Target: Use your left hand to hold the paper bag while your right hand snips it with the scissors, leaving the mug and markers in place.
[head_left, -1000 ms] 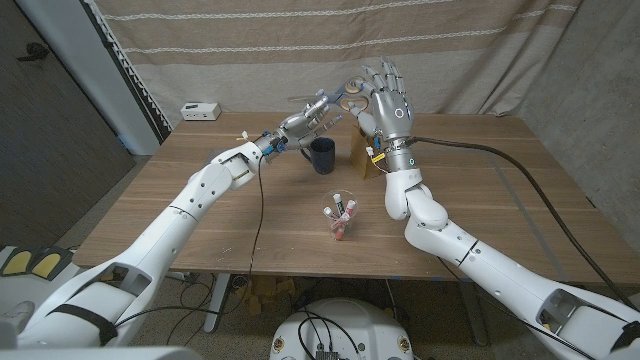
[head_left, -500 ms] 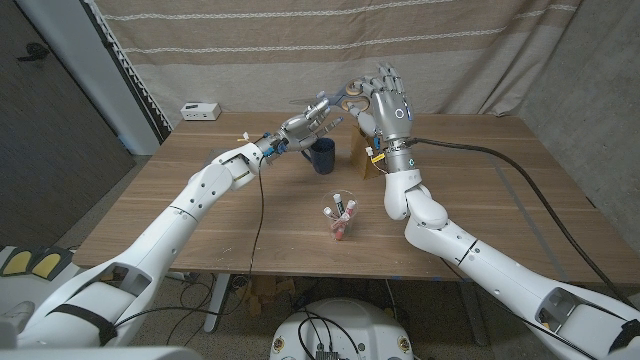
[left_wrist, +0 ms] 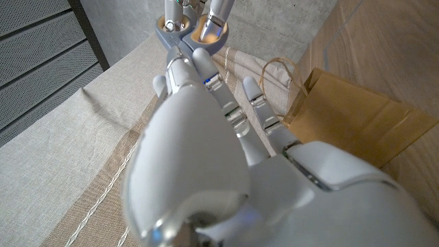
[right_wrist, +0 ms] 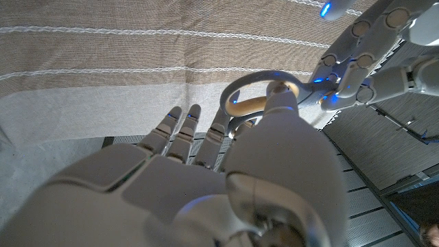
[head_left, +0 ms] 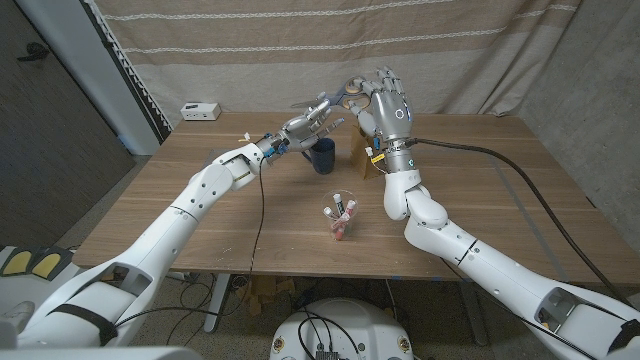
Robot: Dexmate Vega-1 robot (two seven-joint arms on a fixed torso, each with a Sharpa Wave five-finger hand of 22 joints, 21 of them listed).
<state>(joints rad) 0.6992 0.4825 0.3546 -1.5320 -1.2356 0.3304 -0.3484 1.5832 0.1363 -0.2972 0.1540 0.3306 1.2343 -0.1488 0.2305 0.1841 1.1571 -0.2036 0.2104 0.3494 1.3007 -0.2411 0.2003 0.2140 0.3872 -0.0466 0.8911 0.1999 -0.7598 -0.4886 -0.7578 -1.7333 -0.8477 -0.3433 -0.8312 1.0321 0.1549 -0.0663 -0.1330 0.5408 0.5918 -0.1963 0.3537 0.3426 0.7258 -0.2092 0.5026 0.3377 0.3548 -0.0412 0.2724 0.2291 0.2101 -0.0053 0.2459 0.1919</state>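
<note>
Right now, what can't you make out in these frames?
- Scissors: blades partly hidden behind the hands; handle loops show.
- Which hand holds the scissors: left hand and right hand meet at them; grip unclear.
- Paper bag: in head view mostly hidden behind the right arm; any cut can't be seen.
- Markers: too small to count.
- Mug: contents not visible.

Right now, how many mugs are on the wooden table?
1. A dark blue ceramic mug stands toward the table's far side, under the left hand, with the brown paper bag to its right. The clear plastic cup of markers nearer the robot is not a mug.
</note>
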